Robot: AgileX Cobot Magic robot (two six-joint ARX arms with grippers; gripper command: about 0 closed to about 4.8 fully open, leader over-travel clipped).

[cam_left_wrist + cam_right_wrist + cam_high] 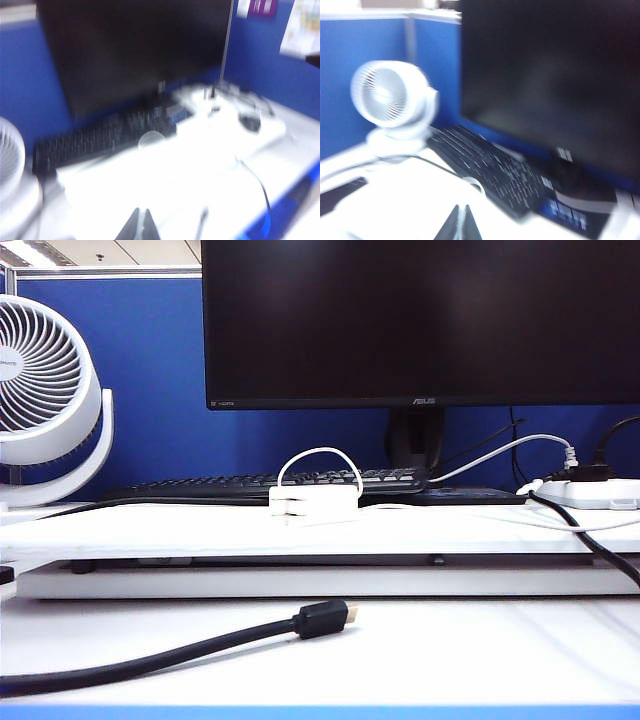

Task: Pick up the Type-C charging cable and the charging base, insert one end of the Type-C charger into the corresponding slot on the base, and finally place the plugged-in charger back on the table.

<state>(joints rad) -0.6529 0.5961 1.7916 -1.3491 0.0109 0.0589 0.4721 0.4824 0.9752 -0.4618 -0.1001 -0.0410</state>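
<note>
The charging base point(312, 503), a small white block, rests on the raised white slab of the table point(150, 532) in front of the keyboard. The thin white Type-C charging cable point(320, 452) arches over it in a loop, with both ends coming down at the block. Neither gripper shows in the exterior view. In the blurred left wrist view, my left gripper point(142, 210) is shut and empty above the white slab, well short of the cable loop point(150, 136). My right gripper point(462, 206) is also shut and empty, with the loop point(476, 182) a little ahead of it.
A thick black cable with a gold-tipped plug point(322, 620) lies across the lower table in front. A white power strip point(592, 492) with cables plugged in sits at the right of the slab. Behind are a black keyboard point(260, 483), a monitor point(420, 320) and a white fan point(40, 400).
</note>
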